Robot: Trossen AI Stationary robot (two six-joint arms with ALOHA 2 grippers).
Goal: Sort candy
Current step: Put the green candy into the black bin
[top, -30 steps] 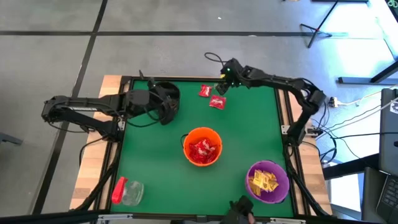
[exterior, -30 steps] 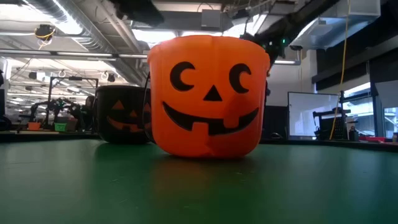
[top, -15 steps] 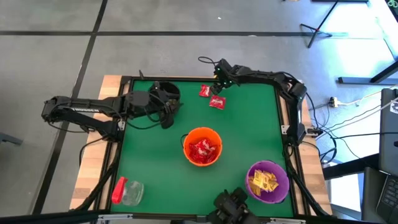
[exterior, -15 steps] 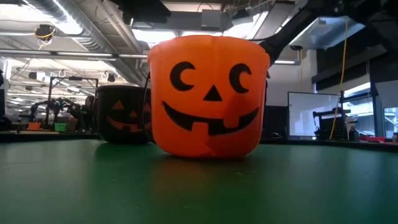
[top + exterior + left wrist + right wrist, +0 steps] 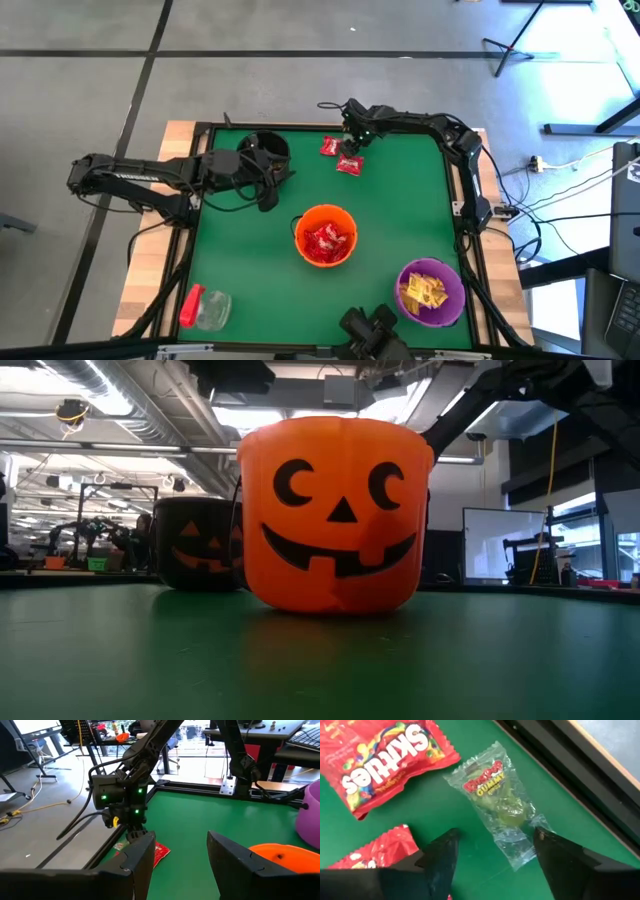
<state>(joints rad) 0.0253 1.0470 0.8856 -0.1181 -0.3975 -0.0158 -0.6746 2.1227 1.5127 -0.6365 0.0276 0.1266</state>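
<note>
Hovering right claw point(image 5: 492, 852) spread over gummy packet point(image 5: 497, 802); table edge point(image 5: 560, 775) near

1. Two red packets point(image 5: 340, 156) lie flat on the green table near its far edge, side by side and slightly apart.
2. A clear gummy packet point(image 5: 497, 802) with greenish candy inside lies flat just beside them, close to the table's far rim, printed side up.
3. The larger red packet point(image 5: 385, 757) shows white lettering and coloured sweets, face up.
4. More red candy point(image 5: 325, 241) fills the orange bucket at the table's middle.
5. Yellow candy point(image 5: 424, 292) sits in the purple bucket near the near right corner.
</note>
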